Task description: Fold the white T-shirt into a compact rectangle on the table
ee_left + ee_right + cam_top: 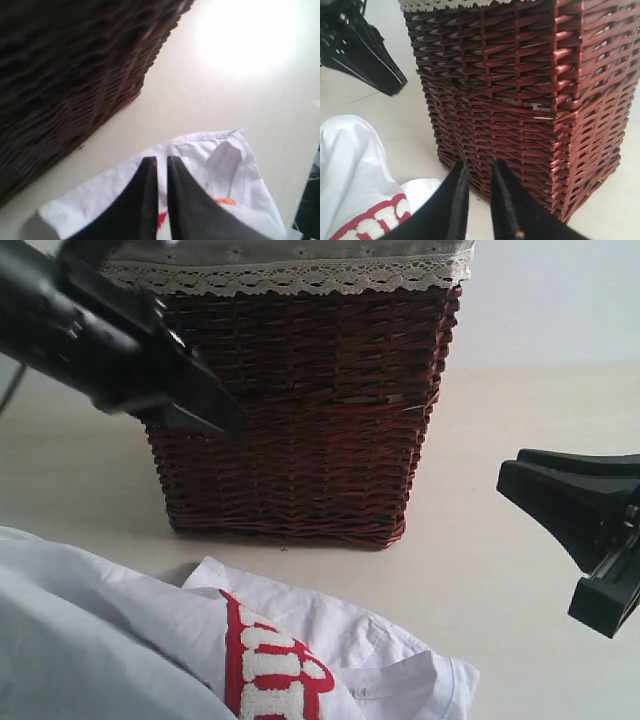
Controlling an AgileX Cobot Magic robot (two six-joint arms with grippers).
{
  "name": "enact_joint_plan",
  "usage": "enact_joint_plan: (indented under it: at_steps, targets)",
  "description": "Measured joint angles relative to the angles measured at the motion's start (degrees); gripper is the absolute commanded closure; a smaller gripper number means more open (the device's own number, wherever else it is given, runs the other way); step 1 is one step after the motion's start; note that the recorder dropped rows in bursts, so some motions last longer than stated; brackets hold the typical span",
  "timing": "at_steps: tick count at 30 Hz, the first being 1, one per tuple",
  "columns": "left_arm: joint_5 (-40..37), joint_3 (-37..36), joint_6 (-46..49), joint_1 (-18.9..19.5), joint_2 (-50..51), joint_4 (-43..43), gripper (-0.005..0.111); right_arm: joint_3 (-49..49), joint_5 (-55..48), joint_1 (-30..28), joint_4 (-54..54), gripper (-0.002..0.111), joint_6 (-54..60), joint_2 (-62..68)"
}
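Note:
The white T-shirt (330, 640) lies crumpled on the table (520, 410) in front of the basket, red-outlined lettering (270, 660) facing up. In the left wrist view part of its lettering looks orange. My left gripper (235, 425) hangs in the air before the basket's left side, above the shirt. Its fingers stand almost together over the cloth (161, 159), with nothing between them. My right gripper (536, 546) hovers at the right, off the shirt. It is nearly closed and holds nothing, pointing at the basket's base.
A dark red wicker basket (300, 410) with a lace-trimmed liner (290, 275) stands on the table just behind the shirt. It fills much of both wrist views (60, 75) (530, 75). Bare table lies to the basket's right (530, 440).

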State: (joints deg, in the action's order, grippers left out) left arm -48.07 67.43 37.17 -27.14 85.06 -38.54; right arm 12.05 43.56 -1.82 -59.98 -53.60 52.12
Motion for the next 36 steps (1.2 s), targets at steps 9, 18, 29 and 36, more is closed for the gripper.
enact_joint_plan:
  at_steps: [9,18,29,36]
  targets:
    - [45.5,-8.3,9.4,-8.9,8.0,-13.4,0.107,0.0,0.3,0.0,0.0,0.108,2.1,0.0]
    - [58.8,12.0,8.2,-8.5,32.4,-15.9,0.107,0.0,-0.3,0.0,-0.1,0.108,2.1,0.0]
    - [39.1,13.8,9.3,-5.8,28.7,-15.6,0.107,0.0,-2.0,0.0,-1.6,0.096,1.4,0.6]
    - [40.9,-3.0,12.3,-6.8,8.7,-14.3,0.107,0.0,-0.4,1.3,-3.6,0.078,0.3,7.6]
